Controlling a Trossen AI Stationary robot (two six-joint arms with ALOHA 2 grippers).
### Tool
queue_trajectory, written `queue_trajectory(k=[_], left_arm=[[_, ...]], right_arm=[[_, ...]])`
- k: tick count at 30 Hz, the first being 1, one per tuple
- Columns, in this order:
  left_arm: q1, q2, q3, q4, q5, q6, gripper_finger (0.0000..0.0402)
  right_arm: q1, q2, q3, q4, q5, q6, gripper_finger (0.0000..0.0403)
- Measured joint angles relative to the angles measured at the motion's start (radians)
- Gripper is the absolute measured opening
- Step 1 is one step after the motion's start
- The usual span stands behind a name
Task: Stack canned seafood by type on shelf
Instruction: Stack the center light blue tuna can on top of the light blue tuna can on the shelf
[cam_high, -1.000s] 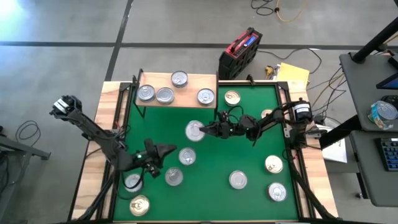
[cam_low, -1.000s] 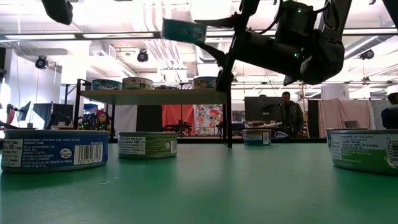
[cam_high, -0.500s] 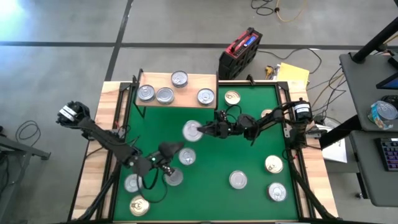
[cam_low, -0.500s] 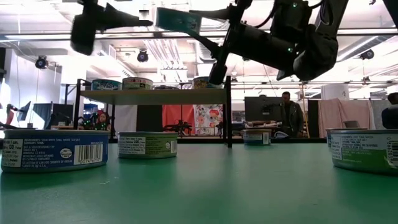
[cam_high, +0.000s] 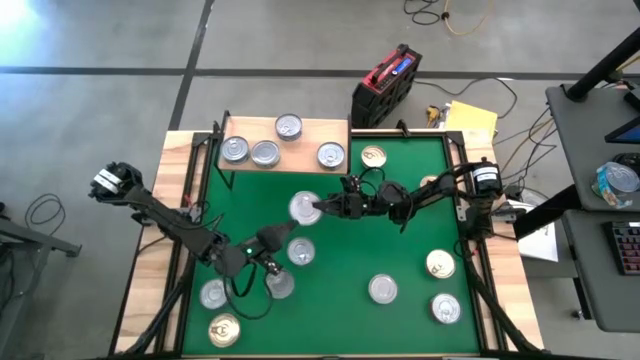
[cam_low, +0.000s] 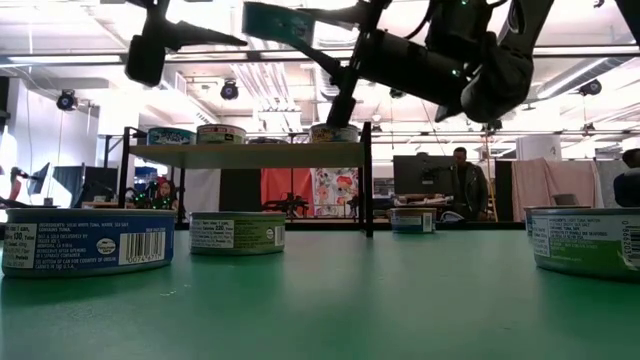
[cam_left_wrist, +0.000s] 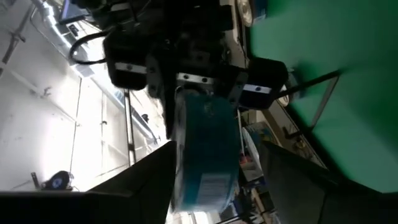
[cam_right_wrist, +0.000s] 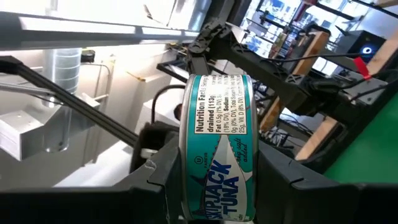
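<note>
1. The right gripper (cam_high: 312, 208) is clamped on a tin (cam_high: 305, 208), holding it in the air over the green mat (cam_high: 400, 190), just in front of the shelf (cam_high: 310, 132).
2. The held tin is round and flat with a silver pull-tab lid. Its side is teal with a white nutrition panel and the words "JACK TUNA" in the right wrist view (cam_right_wrist: 217, 162).
3. In the low view the held tin (cam_low: 280, 22) hangs tilted, higher than the shelf board (cam_low: 245, 155).
4. The shelf is a light-wood board on thin black legs at the mat's far left corner. Four silver-topped tins sit on it: two side by side at its left (cam_high: 234, 149) (cam_high: 265, 153), one toward the back (cam_high: 288, 126), one at its right (cam_high: 331, 155).
5. The left gripper (cam_high: 283, 233) has its fingers apart and holds nothing. It hovers above the mat near a silver tin (cam_high: 301, 252), pointing toward the held tin.
6. More tins lie loose on the mat: silver-topped (cam_high: 279, 284) (cam_high: 213, 293) (cam_high: 383, 289) (cam_high: 446, 308), gold-topped (cam_high: 224, 328) (cam_high: 373, 157) (cam_high: 440, 264).
7. In the low view the nearest tin at the left (cam_low: 88, 241) has a blue label with a barcode; the one behind it (cam_low: 237, 233) seems green-labelled, though its print is too small to read.
</note>
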Motion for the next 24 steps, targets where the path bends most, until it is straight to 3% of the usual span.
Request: queue_trajectory(k=[13,21,24], left_arm=[[0.029,0.000,0.000,-0.002,-0.028,0.051,0.0202],[0.029,0.000,0.000,0.009,-0.057,0.050,0.0118],[0.029,0.001,0.000,0.009,-0.063,0.043,0.0115]], right_arm=[[0.002,0.000,0.048,-0.075,0.000,-0.021,0.0131],[0.002,0.000,0.053,-0.087,0.006,-0.029,0.0131],[0.002,0.000,0.053,-0.088,0.009,-0.019,0.0131]])
